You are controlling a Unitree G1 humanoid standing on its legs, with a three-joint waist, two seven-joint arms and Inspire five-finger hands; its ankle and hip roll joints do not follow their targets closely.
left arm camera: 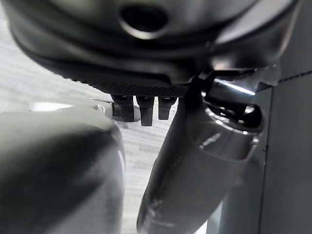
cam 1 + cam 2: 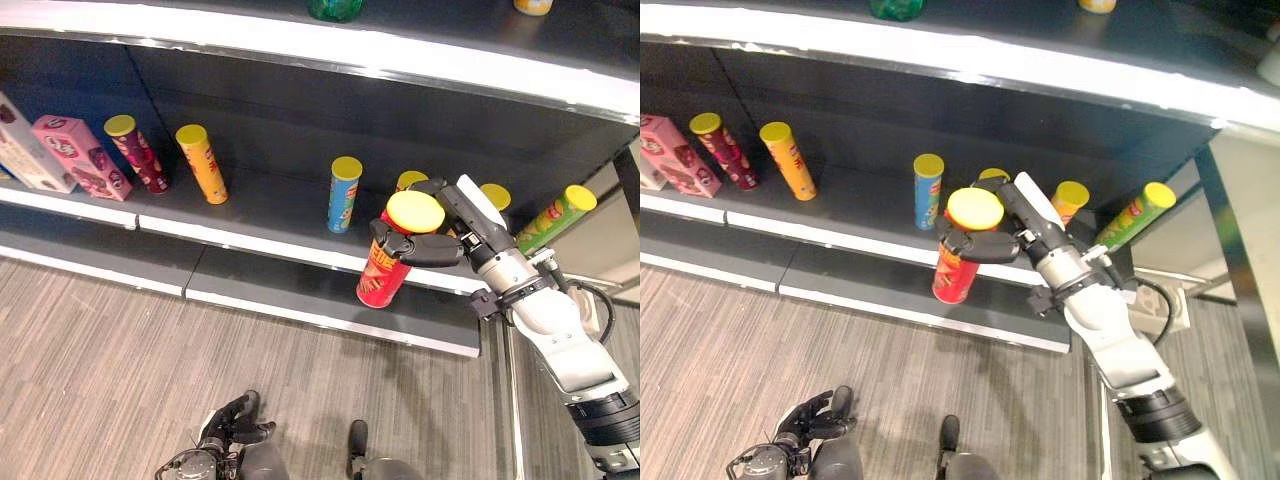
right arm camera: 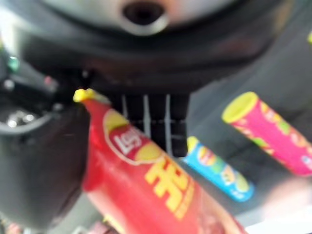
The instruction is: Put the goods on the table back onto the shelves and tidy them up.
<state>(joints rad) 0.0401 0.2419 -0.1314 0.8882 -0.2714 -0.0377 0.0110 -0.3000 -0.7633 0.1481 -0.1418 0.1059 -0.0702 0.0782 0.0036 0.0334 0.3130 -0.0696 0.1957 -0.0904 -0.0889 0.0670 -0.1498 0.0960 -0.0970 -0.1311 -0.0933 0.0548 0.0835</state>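
- Cans first: I am counting seven tall chip cans with yellow lids — a maroon can [image 2: 139,153], an orange can [image 2: 202,163], a blue can [image 2: 344,194], a green can [image 2: 556,219] leaning at the shelf's right end, two more cans [image 2: 496,196] peeking out behind my right hand, and the red can [image 2: 393,256] I am gripping.
- Boxes: two are standing at the far left of the shelf [image 2: 250,205], a pink box [image 2: 80,157] and a white box [image 2: 25,147] touching it.
- Right hand [image 2: 437,238]: I am wrapping it round the red can just under its lid, thumb [image 2: 415,248] curled across the front, fingers behind, clamped tight.
- Red can's place: I am holding it upright in the air, in front of the shelf's front edge, just right of the blue can and clear of the floor [image 2: 100,340].
- Left hand [image 2: 232,418]: it is hanging low over the floor, fingers wide open, gripping nothing.
- Upper shelf: a green thing [image 2: 334,9] and a yellow thing [image 2: 532,6] are sitting up there, cut off by the edge.
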